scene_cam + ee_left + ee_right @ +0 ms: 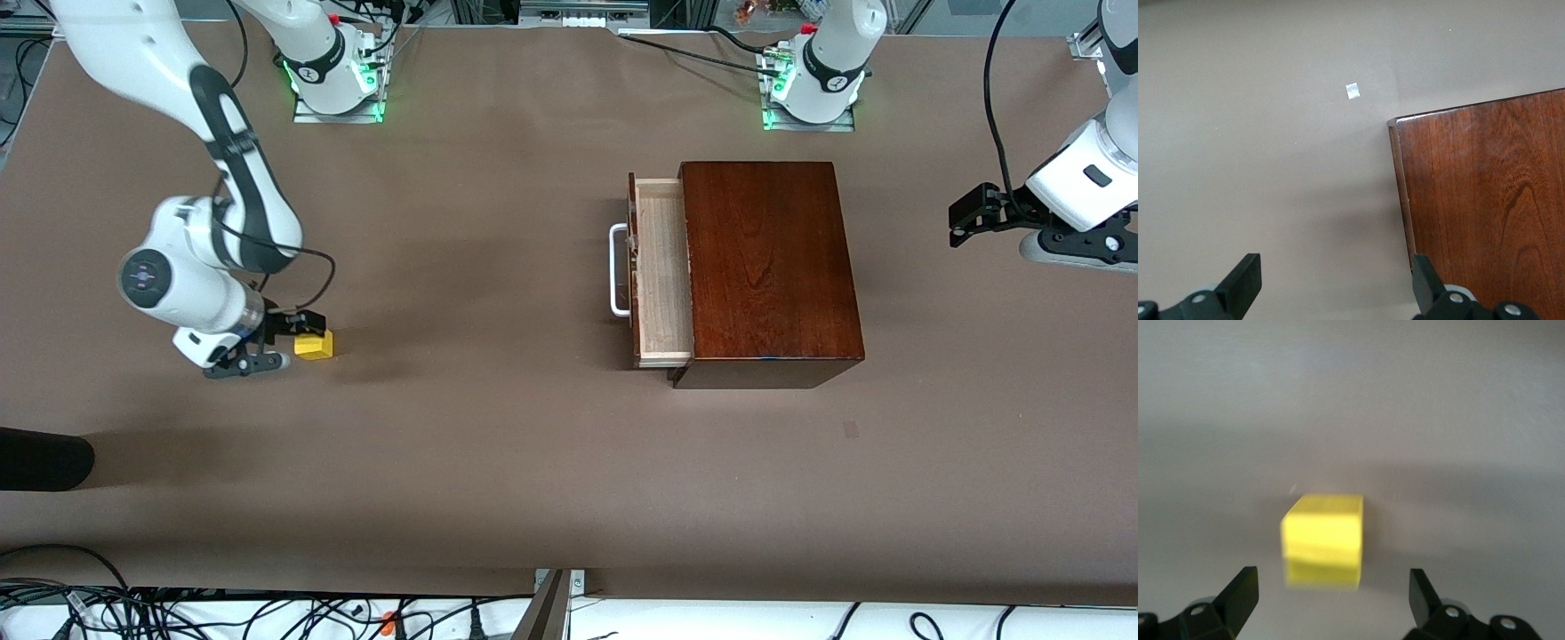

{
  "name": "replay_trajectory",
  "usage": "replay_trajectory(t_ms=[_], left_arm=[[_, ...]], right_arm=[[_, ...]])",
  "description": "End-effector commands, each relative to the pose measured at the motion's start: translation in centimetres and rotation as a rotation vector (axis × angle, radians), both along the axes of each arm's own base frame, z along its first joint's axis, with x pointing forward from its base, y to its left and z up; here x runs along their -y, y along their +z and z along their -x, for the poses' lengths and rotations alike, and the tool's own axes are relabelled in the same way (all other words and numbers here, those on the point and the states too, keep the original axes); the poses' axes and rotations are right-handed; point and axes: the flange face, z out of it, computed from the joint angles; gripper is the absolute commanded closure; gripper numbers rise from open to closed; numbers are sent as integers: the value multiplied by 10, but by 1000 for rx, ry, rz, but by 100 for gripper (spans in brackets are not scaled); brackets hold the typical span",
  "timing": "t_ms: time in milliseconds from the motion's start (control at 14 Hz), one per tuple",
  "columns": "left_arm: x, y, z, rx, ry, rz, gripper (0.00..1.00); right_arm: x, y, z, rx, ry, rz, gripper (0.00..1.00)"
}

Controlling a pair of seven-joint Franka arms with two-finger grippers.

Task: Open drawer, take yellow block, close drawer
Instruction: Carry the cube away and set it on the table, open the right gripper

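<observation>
Yellow block sits on the table toward the right arm's end, well apart from the drawer, which stands pulled out with its white handle exposed. Right gripper is just beside the block. Left gripper waits, off the box's other end.

Left wrist view: jaws spread over bare table beside the wooden box, holding nothing.

Right wrist view: jaws spread, block between and clear of them, a plain bright cube, edges blurred. Risk: withdrawing fingers clip and shift it; drawer remains unclosed.

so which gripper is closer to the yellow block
Right. The right gripper is open at the block; the left gripper waits past the box.
</observation>
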Motion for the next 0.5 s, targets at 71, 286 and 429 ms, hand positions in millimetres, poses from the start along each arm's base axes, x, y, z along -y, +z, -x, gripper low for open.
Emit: replay_trajectory(t_ms=[71, 286, 429], left_arm=[[-1, 6, -1, -4, -14, 17, 0], [-1, 6, -2, -2, -10, 11, 0], [-1, 6, -2, 0, -7, 7, 0]], right_arm=[[9, 131, 33, 15, 5, -46, 0], [14, 206, 51, 57, 39, -32, 0], [19, 249, 55, 31, 46, -31, 0]])
